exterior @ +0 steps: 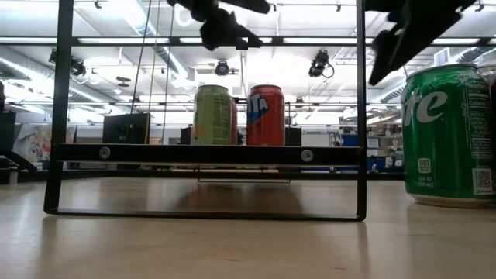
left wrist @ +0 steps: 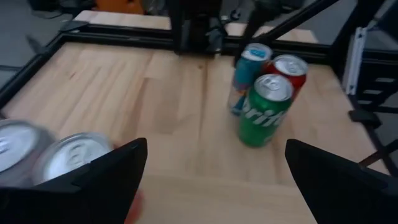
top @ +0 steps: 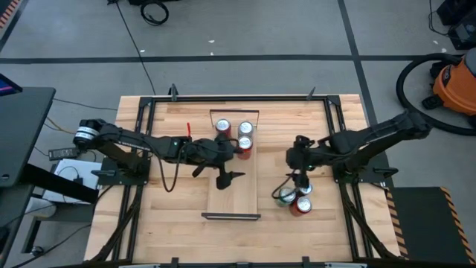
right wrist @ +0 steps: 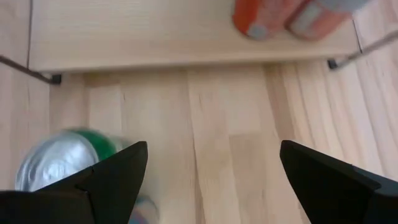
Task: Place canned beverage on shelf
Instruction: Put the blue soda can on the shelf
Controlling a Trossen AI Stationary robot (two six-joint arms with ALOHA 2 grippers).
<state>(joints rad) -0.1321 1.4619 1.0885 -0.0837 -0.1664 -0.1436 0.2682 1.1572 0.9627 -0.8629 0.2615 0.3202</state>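
Note:
The shelf [top: 232, 197] is a light-wood plank with black end frames in the middle of the table. Three cans [top: 239, 134] stand on its far end; the low view shows a green one [exterior: 213, 116] and a red one [exterior: 266, 116]. Three more cans stand on the table right of the shelf: a green Sprite can [left wrist: 266, 109], a red can [left wrist: 290, 67] and a blue can [left wrist: 250, 71]. My left gripper [top: 216, 175] is open and empty above the shelf's middle. My right gripper [top: 294, 182] is open and empty above bare table near the green can [right wrist: 59, 162], touching nothing.
Black frame rails [top: 141, 149] run along the table's left, right and far sides. Bare plank lies between the shelf cans and the shelf's near frame [top: 232, 217]. An orange vacuum [top: 454, 82] stands on the floor beyond the table's right side.

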